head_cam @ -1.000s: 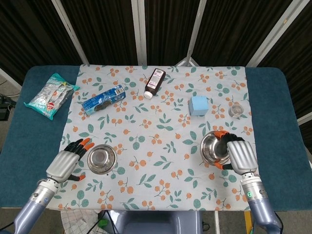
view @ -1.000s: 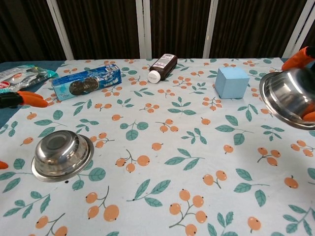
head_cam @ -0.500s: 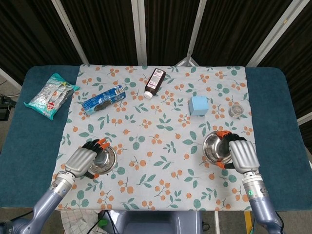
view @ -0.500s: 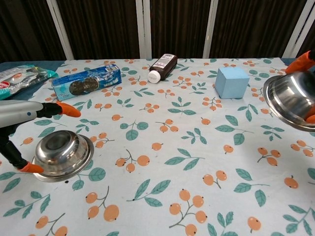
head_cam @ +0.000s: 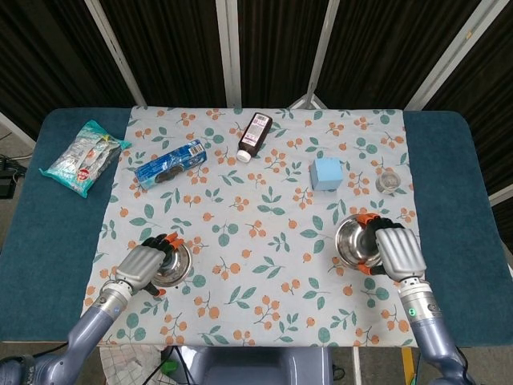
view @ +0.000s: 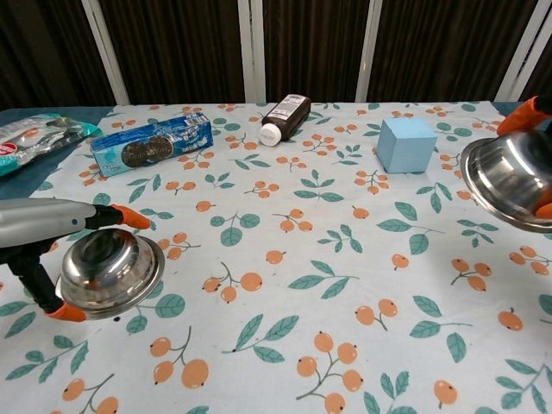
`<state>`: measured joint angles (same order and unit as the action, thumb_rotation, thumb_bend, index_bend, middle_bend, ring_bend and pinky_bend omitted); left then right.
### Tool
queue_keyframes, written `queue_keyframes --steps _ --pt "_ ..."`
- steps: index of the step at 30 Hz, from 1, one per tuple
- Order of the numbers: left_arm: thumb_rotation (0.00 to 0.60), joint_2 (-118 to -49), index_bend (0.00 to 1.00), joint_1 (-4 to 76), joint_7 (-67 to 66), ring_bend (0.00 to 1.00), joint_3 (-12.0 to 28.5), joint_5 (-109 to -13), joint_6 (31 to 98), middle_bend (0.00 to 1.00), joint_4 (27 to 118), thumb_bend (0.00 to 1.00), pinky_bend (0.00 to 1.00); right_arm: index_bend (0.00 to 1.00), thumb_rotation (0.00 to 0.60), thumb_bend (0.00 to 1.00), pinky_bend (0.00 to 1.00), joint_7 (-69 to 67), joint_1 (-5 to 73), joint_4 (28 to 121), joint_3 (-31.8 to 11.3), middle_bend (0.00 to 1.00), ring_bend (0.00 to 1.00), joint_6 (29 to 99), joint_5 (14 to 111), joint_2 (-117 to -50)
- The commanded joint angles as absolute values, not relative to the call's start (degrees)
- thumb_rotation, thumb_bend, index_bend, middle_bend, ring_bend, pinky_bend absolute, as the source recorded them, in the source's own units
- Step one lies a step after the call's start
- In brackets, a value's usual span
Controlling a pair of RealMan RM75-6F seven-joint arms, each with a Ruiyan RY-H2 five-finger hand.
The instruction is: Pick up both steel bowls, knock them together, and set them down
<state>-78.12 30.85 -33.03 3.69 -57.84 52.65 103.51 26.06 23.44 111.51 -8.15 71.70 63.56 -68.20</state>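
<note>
Head view: the right hand [head_cam: 398,251] grasps a steel bowl [head_cam: 357,241] at about 4 o'clock on the flowered cloth [head_cam: 264,200], tilted and lifted in the chest view, where the frame edge cuts it off. At 8 o'clock the left hand [head_cam: 144,265] wraps the other bowl [head_cam: 173,265], fingers on one side, thumb on the other; whether that bowl has left the cloth is unclear.

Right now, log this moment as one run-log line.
left hand: closing around left steel bowl, bowl on table | right hand: holds right steel bowl raised, tilted | knock: not yet done
</note>
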Motion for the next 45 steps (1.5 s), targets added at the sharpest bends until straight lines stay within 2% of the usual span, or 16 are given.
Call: queue_keyframes --steps 1,7,19,29,37,40,45 --pt "0.6 -78.6 0.1 31.4 -33.4 0.0 3.3 -57.0 53.1 0.0 102.8 0.0 0.15 0.37 0.6 0.09 0.38 25.5 22.8 111.0 -7.7 0.35 0.5 73.1 63.9 -68.8" --pt "0.6 -79.8 0.1 32.6 -33.6 0.0 2.7 -56.3 53.7 0.0 101.5 0.01 0.21 0.37 0.6 0.09 0.38 25.5 22.8 110.7 -7.9 0.35 0.5 73.1 63.3 -69.2" --pt "0.6 -80.8 0.1 34.0 -32.6 0.0 1.9 -55.9 53.0 0.0 100.1 0.01 0.21 0.37 0.6 0.09 0.38 25.9 23.0 110.3 -8.0 0.35 0.5 72.9 62.6 -69.5" --pt "0.6 -81.4 0.11 34.8 -34.2 0.14 1.2 -55.7 54.2 0.14 99.8 0.05 0.32 0.37 0.6 0.09 0.38 25.6 23.1 109.9 -7.9 0.35 0.5 72.6 62.1 -69.5" --pt "0.6 -82.2 0.23 34.3 -33.0 0.23 1.4 -58.5 57.3 0.26 99.0 0.07 0.4 0.37 0.6 0.09 0.38 25.3 23.0 109.6 -7.9 0.35 0.5 72.5 62.2 -69.4" --pt "0.6 -82.5 0.26 33.9 -31.7 0.24 1.4 -60.8 58.6 0.27 98.6 0.08 0.4 0.37 0.6 0.09 0.38 25.1 23.0 109.6 -7.9 0.35 0.5 72.5 62.2 -69.4" --pt "0.6 -82.8 0.27 32.9 -28.7 0.24 1.4 -64.5 60.8 0.27 97.5 0.08 0.4 0.37 0.6 0.09 0.38 24.8 22.8 109.5 -7.8 0.35 0.5 72.5 62.2 -69.3"
